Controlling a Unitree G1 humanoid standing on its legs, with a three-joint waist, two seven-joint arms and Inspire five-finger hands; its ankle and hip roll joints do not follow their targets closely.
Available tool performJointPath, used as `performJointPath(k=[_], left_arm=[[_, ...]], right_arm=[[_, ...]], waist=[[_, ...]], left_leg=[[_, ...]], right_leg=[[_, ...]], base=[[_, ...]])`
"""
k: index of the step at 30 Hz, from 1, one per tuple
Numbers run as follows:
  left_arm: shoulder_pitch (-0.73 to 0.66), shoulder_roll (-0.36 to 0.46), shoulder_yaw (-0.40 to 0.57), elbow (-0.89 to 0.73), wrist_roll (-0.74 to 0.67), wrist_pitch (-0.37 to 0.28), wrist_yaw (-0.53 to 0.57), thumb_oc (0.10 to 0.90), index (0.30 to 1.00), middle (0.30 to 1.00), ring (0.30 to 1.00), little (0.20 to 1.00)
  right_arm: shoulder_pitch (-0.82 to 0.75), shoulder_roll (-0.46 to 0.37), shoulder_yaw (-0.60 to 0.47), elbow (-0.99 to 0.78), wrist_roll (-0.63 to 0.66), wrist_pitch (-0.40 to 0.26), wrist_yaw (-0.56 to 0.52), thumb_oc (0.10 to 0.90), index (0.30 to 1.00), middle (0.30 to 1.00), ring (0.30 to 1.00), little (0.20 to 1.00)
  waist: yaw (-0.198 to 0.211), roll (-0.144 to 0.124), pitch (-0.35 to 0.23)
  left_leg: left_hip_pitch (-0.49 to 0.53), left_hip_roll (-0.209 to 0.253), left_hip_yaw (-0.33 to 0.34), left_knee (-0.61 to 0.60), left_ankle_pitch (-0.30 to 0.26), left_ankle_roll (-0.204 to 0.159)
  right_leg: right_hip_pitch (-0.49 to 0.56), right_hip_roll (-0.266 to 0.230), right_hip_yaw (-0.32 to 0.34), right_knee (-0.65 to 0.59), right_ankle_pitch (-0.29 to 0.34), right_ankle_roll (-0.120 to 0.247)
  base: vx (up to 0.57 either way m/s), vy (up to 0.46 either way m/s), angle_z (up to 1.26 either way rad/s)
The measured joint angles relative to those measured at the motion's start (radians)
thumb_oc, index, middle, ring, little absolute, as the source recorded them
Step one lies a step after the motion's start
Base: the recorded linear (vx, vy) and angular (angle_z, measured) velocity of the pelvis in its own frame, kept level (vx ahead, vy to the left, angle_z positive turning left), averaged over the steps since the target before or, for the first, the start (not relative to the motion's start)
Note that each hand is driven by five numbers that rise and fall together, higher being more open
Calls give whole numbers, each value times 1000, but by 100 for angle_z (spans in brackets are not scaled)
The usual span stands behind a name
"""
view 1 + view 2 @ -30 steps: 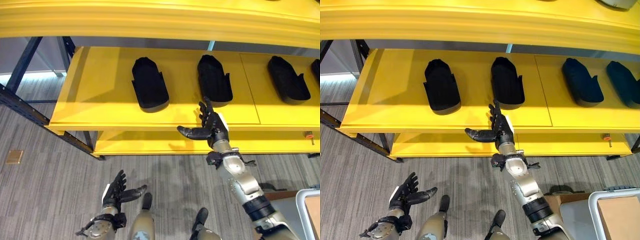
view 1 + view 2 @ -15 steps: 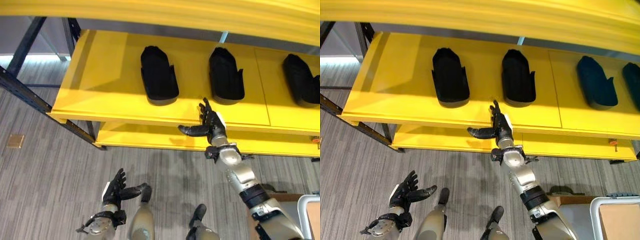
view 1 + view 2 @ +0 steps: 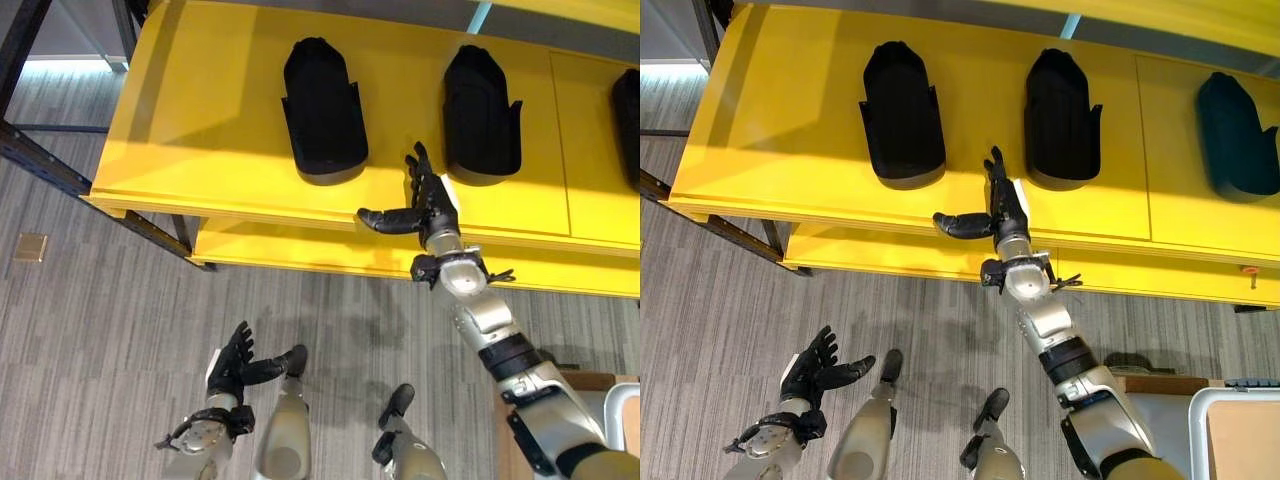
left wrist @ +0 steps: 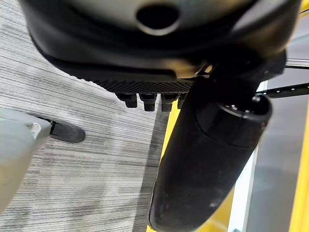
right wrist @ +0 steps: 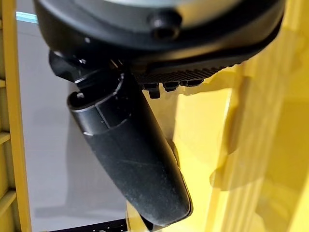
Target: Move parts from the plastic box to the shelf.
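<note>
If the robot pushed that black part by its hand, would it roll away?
Probably not. The black part lies flat on the yellow shelf, long with a broad base, so it would likely slide. It looks like stiff moulded plastic, probably light. The open right hand is empty.

Grey striped carpet floor (image 3: 90,330); small tan square (image 3: 30,246) on it, beside dark frame rail (image 3: 40,165).
</note>
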Motion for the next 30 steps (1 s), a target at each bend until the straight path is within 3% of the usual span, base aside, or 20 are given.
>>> performJointPath(k=[9, 17, 30], left_arm=[[-21, 0, -1, 0, -4, -9, 25, 900, 1000, 1000, 1000, 1000], [-43, 1, -1, 1, -37, -10, 38, 900, 1000, 1000, 1000, 1000], [-57, 1, 0, 1, -39, -19, 44, 900, 1000, 1000, 1000, 1000]], right_arm=[[-86, -14, 5, 66, 0, -4, -15, 900, 1000, 1000, 1000, 1000], [-106, -13, 5, 77, 1, -12, -19, 900, 1000, 1000, 1000, 1000], [-113, 13, 31, 76, 11, -20, -18, 900, 1000, 1000, 1000, 1000]], waist=[[26, -2, 14], [26, -20, 22], [27, -21, 22]], left_leg=[[-20, 0, -9, 1, 2, -1], [-33, 0, -17, 5, 3, -2], [-31, 3, -17, 6, 5, -5]], right_leg=[[-15, 2, -2, 0, 1, 0], [-20, 3, -10, 0, 0, -1], [-20, 12, -8, 0, 1, 1]], base=[[8, -1, 2], [4, -3, 2], [0, 0, 0]])
